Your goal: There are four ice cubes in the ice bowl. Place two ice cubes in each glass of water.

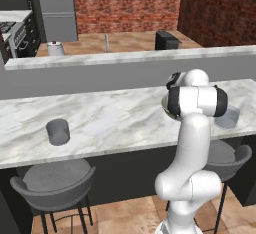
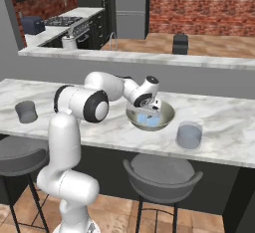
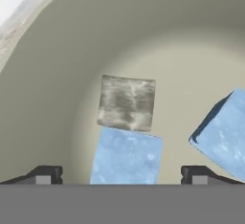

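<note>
Cube sits between the spread fingertips, gripper down in the bowl.
Nothing gripped yet; glasses flank the bowl, apparently no ice delivered.

ice bowl on counter | glass right | glass far left

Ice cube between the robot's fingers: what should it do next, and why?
Probably close the gripper on that ice cube. The fingertips stand open on either side of it, down inside the ice bowl, so nothing is gripped yet.
</note>
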### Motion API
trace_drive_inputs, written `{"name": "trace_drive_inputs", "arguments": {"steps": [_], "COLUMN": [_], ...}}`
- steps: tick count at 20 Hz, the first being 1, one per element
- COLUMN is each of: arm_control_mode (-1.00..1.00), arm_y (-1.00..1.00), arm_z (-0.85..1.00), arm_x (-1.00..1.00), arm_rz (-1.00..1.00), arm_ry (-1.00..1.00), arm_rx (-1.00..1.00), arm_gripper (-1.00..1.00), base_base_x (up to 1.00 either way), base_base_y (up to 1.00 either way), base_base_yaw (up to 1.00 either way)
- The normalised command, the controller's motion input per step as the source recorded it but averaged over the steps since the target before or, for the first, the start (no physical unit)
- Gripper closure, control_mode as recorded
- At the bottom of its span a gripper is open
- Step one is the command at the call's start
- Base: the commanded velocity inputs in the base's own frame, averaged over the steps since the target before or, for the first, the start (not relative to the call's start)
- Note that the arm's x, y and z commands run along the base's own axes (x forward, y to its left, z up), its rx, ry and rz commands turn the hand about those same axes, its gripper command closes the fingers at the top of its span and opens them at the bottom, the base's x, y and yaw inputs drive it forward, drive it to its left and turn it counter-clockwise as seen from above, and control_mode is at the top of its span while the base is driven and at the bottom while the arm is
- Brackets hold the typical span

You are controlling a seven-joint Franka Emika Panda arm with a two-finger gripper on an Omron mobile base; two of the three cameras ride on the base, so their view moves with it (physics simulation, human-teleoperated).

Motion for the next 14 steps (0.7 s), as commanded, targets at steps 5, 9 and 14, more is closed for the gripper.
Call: {"name": "trace_drive_inputs", "arguments": {"steps": [5,9,14], "arm_control_mode": [-1.00,-1.00,-1.00], "arm_y": [0.32,0.09,-0.12], "arm_z": [-0.11,-0.34,-0.46], "arm_x": [0.00,0.00,-0.03], "arm_rz": [0.03,0.00,0.00], "arm_ry": [0.00,0.02,0.01], "arm_rx": [-0.02,-0.09,-0.12], "arm_gripper": [-1.00,-1.00,-1.00], "base_base_x": [0.00,0.00,0.00], "base_base_y": [0.00,0.00,0.00], "base_base_yaw": [0.00,0.00,0.00]}}
